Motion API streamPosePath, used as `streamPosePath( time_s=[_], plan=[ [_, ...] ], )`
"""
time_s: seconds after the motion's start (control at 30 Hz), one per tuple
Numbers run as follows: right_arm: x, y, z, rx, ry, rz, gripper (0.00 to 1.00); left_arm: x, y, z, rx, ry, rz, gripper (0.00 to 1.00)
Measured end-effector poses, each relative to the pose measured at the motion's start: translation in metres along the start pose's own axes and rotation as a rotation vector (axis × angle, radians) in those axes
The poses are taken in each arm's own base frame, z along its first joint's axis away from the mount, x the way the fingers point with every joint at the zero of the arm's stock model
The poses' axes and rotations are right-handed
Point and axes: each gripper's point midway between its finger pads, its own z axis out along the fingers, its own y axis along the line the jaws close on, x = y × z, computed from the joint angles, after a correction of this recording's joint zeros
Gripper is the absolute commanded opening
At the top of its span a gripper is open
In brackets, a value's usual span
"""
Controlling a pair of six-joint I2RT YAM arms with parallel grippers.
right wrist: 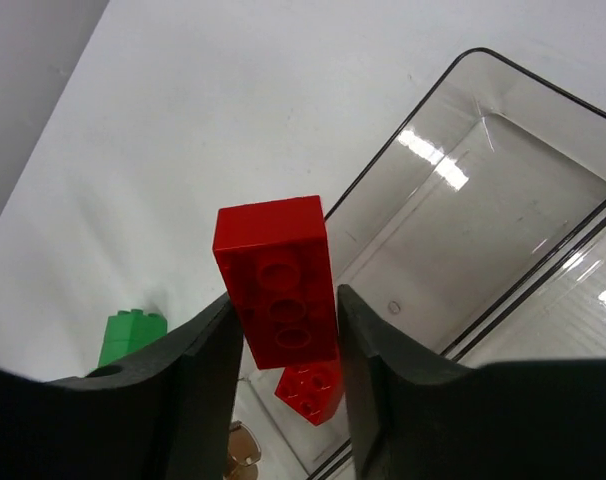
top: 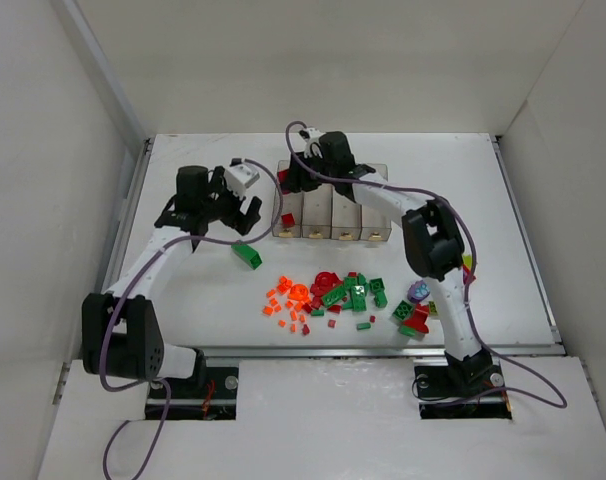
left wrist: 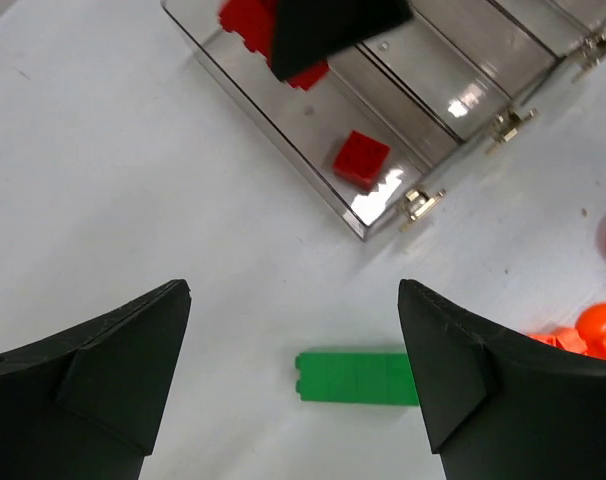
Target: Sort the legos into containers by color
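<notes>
While clamping red brick (right wrist: 275, 270) in right hand (right wrist: 286, 330) at 9 o'clock rim of bin (right wrist: 453, 210), likely shift toward 3 o'clock, then release. Holds left hand (left wrist: 293, 300) open over green brick (left wrist: 353, 377).

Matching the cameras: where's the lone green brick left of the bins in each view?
Top external: green brick centre-left, just below-left of the end bin.
Left wrist: green brick bottom centre.
Right wrist: green brick lower left.
Shared landmark: loose red brick lying inside that end bin.
</notes>
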Motion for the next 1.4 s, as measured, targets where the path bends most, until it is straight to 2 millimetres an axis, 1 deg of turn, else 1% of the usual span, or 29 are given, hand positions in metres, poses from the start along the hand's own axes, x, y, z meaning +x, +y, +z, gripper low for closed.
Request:
streamPosePath(
  time_s=[0.03, 0.07, 0.13, 0.23, 0.33, 0.4, 0.47, 0.53, 0.63, 0.7, 0.77, 0.83, 0.9, 0.97, 1.03, 1.07, 1.13, 1.17, 1.2, 1.23, 1.27, 1.33, 1.4],
  plan=[
    [-0.001, 0.001, 0.0, -0.002, -0.001, 0.004, 0.54, 0.006, -0.004, -0.002, 0.01, 0.007, 0.009, 0.82],
    [-0.003, 0.002, 0.0, -0.004, -0.005, 0.006, 0.61, 0.012, -0.009, -0.002, 0.022, 0.014, 0.016, 0.82],
    [-0.009, 0.003, -0.001, -0.01, -0.017, 0.008, 0.64, 0.023, -0.016, -0.002, 0.047, 0.03, 0.026, 0.82],
    [-0.013, 0.004, -0.002, -0.013, -0.027, 0.006, 0.66, 0.031, -0.021, -0.002, 0.066, 0.046, 0.042, 0.82],
    [-0.013, 0.004, -0.003, -0.011, -0.026, 0.009, 0.67, 0.034, -0.021, -0.002, 0.073, 0.052, 0.072, 0.82],
    [-0.015, 0.004, -0.006, -0.005, -0.03, 0.01, 0.67, 0.035, -0.022, -0.003, 0.083, 0.052, 0.098, 0.8],
    [-0.017, 0.005, -0.014, 0.002, -0.033, 0.01, 0.67, 0.036, -0.026, -0.004, 0.115, 0.051, 0.135, 0.78],
    [-0.023, 0.009, -0.028, 0.01, -0.044, 0.0, 0.67, 0.039, -0.035, -0.006, 0.166, 0.055, 0.183, 0.76],
    [-0.036, 0.021, -0.06, 0.014, -0.071, -0.034, 0.67, 0.046, -0.056, -0.009, 0.271, 0.068, 0.295, 0.73],
    [-0.045, 0.033, -0.086, 0.009, -0.094, -0.066, 0.67, 0.051, -0.075, -0.01, 0.358, 0.078, 0.388, 0.73],
    [-0.056, 0.044, -0.11, 0.001, -0.129, -0.098, 0.67, 0.057, -0.098, -0.01, 0.457, 0.082, 0.486, 0.77],
    [-0.057, 0.054, -0.13, -0.013, -0.143, -0.124, 0.67, 0.062, -0.114, -0.006, 0.527, 0.085, 0.547, 0.77],
    [-0.049, 0.06, -0.142, -0.028, -0.138, -0.138, 0.67, 0.069, -0.131, 0.0, 0.605, 0.088, 0.621, 0.78],
    [-0.033, 0.061, -0.147, -0.041, -0.109, -0.139, 0.67, 0.077, -0.144, 0.006, 0.669, 0.09, 0.69, 0.77],
    [-0.014, 0.056, -0.146, -0.042, -0.073, -0.131, 0.67, 0.085, -0.154, 0.01, 0.72, 0.096, 0.743, 0.71],
    [-0.001, 0.052, -0.145, -0.039, -0.047, -0.12, 0.67, 0.09, -0.157, 0.011, 0.743, 0.104, 0.761, 0.67],
    [0.024, 0.044, -0.144, -0.03, 0.004, -0.097, 0.67, 0.098, -0.16, 0.013, 0.785, 0.125, 0.793, 0.62],
    [0.031, 0.042, -0.144, -0.027, 0.021, -0.09, 0.67, 0.101, -0.16, 0.012, 0.799, 0.134, 0.809, 0.57],
    [0.044, 0.037, -0.145, -0.018, 0.049, -0.077, 0.67, 0.104, -0.16, 0.011, 0.812, 0.141, 0.824, 0.55],
    [0.052, 0.035, -0.147, -0.011, 0.063, -0.071, 0.67, 0.107, -0.159, 0.009, 0.822, 0.151, 0.836, 0.55],
    [0.058, 0.033, -0.149, -0.003, 0.077, -0.069, 0.67, 0.109, -0.159, 0.007, 0.828, 0.159, 0.845, 0.54],
    [0.063, 0.032, -0.153, 0.008, 0.088, -0.071, 0.67, 0.112, -0.158, 0.004, 0.832, 0.172, 0.853, 0.53],
    [0.062, 0.033, -0.157, 0.013, 0.086, -0.081, 0.64, 0.117, -0.156, 0.0, 0.826, 0.188, 0.857, 0.51]
  ],
)
